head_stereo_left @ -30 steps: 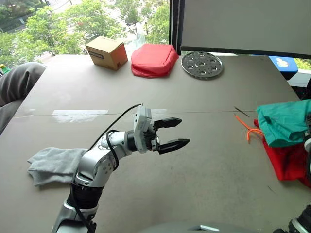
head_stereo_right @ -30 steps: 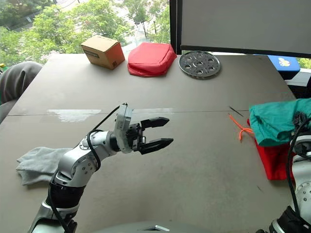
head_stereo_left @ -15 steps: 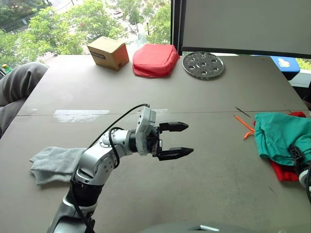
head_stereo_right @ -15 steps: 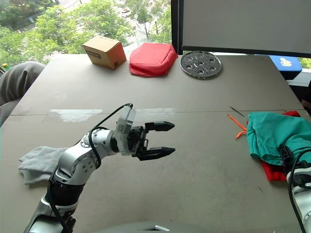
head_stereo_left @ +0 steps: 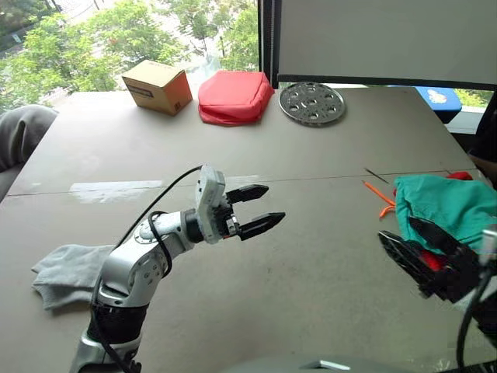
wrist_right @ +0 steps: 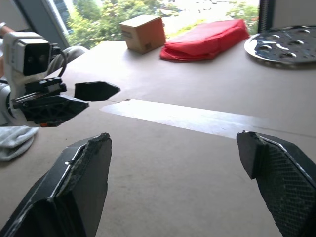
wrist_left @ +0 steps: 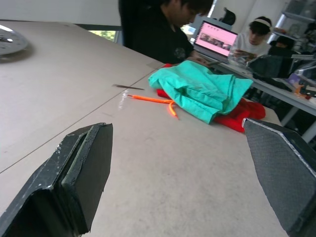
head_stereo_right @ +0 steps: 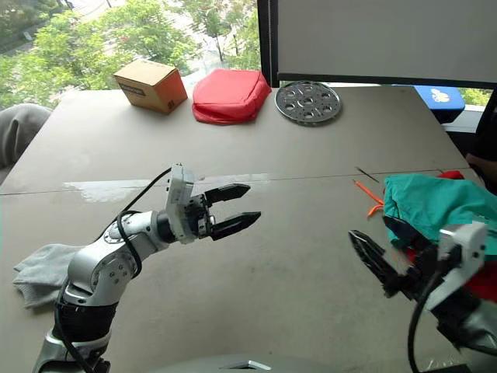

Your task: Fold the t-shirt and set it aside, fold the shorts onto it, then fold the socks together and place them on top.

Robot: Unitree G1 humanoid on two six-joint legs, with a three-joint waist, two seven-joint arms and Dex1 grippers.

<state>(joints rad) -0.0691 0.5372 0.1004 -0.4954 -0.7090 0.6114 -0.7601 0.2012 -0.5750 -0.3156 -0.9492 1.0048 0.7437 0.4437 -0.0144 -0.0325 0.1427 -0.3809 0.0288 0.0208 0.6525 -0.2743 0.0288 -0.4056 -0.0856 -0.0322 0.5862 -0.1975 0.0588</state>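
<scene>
Showing a grey table [head_stereo_left: 311,179] with 2 grippers held above it; the left gripper [head_stereo_left: 255,210] hovers over the table's middle with its 2 black fingers spread wide and nothing between them; the right gripper [head_stereo_right: 380,249] is raised near the right edge, its fingers likewise wide apart and empty, the upper finger partly overlapping the clothing behind it. The shorts [head_stereo_left: 443,206], teal-green, lie bunched on the right side of the table, their orange drawstring [head_stereo_left: 380,196] trailing onto the bare surface toward the middle; the shorts run off the frame's right edge in the head views. The t-shirt [wrist_left: 242,111], red, lies beneath the shorts, so that only its fringe shows around them; whether it is folded cannot be told. The socks [head_stereo_left: 66,268], light grey, rest on the near-left part of the table, partly hidden by the left arm; whether 1 or 2 lie there is hard to tell. At the far edge stand a cardboard box [head_stereo_left: 157,85], a red cushion [head_stereo_left: 233,97] and a perforated metal disc [head_stereo_left: 312,102]; 2 people sit behind laptops beyond the table in the left wrist view.
</scene>
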